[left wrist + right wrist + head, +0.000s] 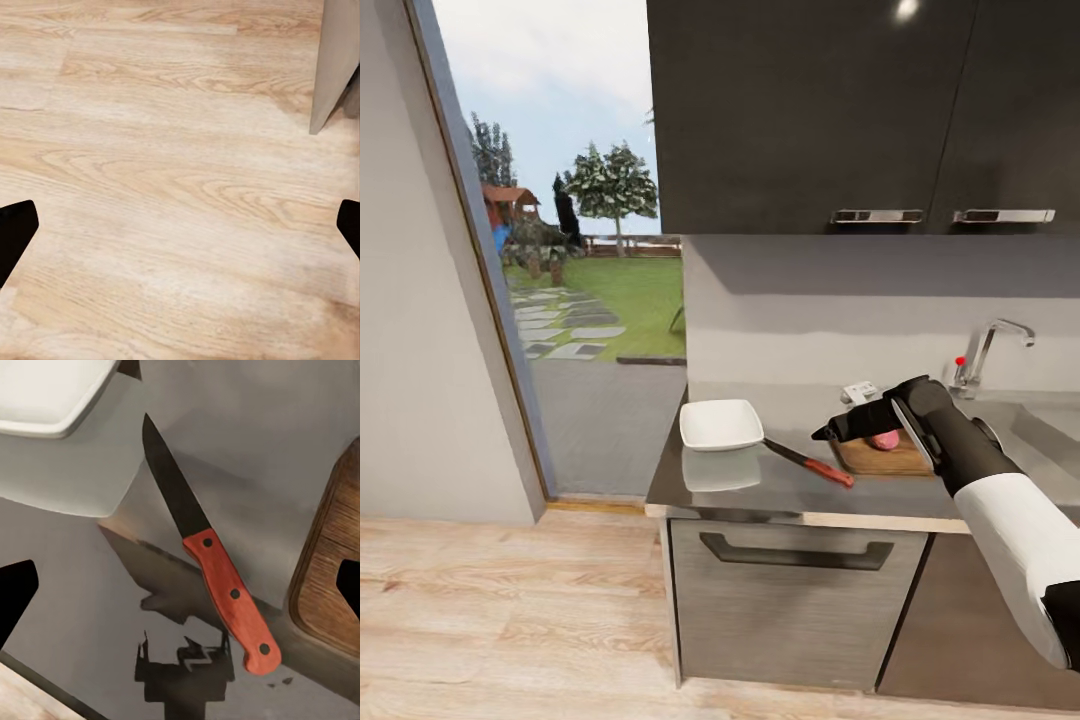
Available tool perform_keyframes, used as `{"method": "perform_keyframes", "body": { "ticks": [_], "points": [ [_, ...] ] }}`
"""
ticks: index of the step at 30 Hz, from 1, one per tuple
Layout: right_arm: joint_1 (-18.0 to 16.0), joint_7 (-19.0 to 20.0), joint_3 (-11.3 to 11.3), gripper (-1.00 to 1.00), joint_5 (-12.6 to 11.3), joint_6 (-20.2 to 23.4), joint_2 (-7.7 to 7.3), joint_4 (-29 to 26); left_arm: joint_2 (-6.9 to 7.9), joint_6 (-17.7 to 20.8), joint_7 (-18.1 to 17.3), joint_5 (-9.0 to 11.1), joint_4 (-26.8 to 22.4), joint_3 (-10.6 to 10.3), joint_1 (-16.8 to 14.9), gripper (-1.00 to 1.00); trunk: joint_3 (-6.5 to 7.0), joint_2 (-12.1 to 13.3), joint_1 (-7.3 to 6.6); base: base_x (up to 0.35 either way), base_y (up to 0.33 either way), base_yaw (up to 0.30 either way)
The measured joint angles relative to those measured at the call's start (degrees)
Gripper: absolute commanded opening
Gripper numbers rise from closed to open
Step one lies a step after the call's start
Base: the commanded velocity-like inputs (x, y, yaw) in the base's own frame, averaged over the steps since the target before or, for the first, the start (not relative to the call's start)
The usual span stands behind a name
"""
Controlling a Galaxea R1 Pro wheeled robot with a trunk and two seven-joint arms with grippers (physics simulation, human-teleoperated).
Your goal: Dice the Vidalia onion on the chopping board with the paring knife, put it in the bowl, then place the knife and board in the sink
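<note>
The pink Vidalia onion (884,439) lies on the dark brown chopping board (880,459), half hidden behind my right gripper (830,432). Left of the board, the red-handled paring knife (810,462) (217,562) lies flat on the grey countertop (760,485), its blade pointing at the white bowl (720,424) (52,394). My right gripper (180,592) hovers open above the knife, with the board's edge (334,570) to one side. The sink (1050,420) is at the far right. My left gripper (180,232) hangs open over the wooden floor.
A chrome tap (985,355) stands behind the sink. Dark wall cabinets (810,110) hang above the counter. A drawer front (795,590) sits under the worktop. An open doorway to a garden (590,300) is on the left. A cabinet corner (334,60) is near my left gripper.
</note>
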Motion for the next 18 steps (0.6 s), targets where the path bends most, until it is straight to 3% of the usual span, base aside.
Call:
{"method": "perform_keyframes", "body": {
  "ticks": [9, 18],
  "points": [
    [0.0, -0.07, 0.06, 1.0, 0.0, -0.01, 0.06, 0.14, 0.0, -0.01, -0.01, 0.0, 0.0, 0.01, 0.0, 1.0, 0.0, 0.0, -0.02, 0.166, 0.105, 0.0],
    [0.0, -0.09, 0.11, 1.0, 0.04, -0.04, 0.07, 1.34, 0.0, 0.0, -0.02, 0.0, 0.05, 0.03, 0.0, 1.0, 0.0, 0.0, 0.0, 0.016, 0.008, 0.0]
  ]
}}
